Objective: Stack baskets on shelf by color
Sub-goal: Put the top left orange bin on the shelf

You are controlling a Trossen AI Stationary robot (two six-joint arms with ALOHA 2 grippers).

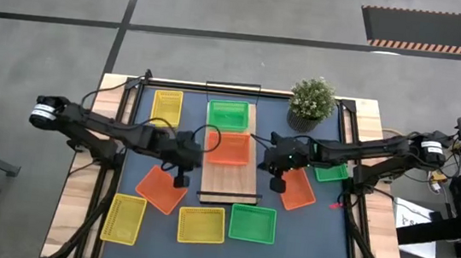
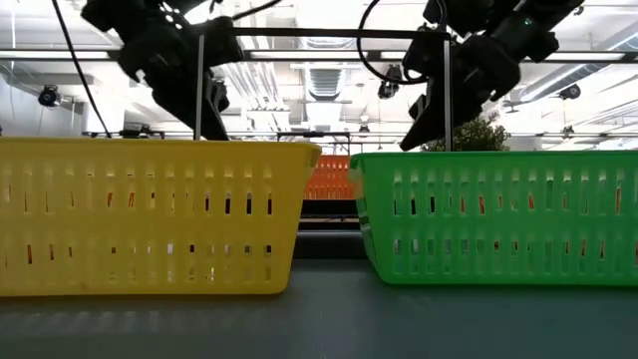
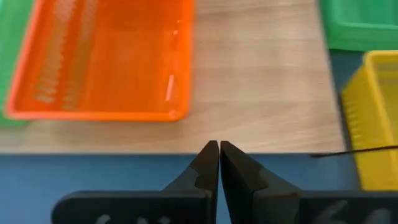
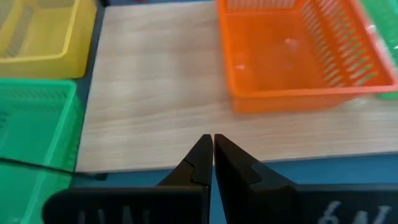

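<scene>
The shelf (image 1: 230,176) is flanked by the left gripper (image 1: 181,178) and right gripper (image 1: 277,185), both closed and empty, seemingly between picks. A green basket (image 1: 229,114) and an orange basket (image 1: 230,148) are set on the board, its near end apparently kept free for yellow; the rest are scattered on the table (image 1: 322,233)

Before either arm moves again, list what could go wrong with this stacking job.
1. The orange basket sits squarely on the shelf, close beside the green basket; it may slide or block neat colour stacks.
2. The left gripper and right gripper, both shut, flank the shelf closely; reaching for the same basket could make them collide.
3. The potted plant stands near the shelf; the right arm could knock it.
</scene>
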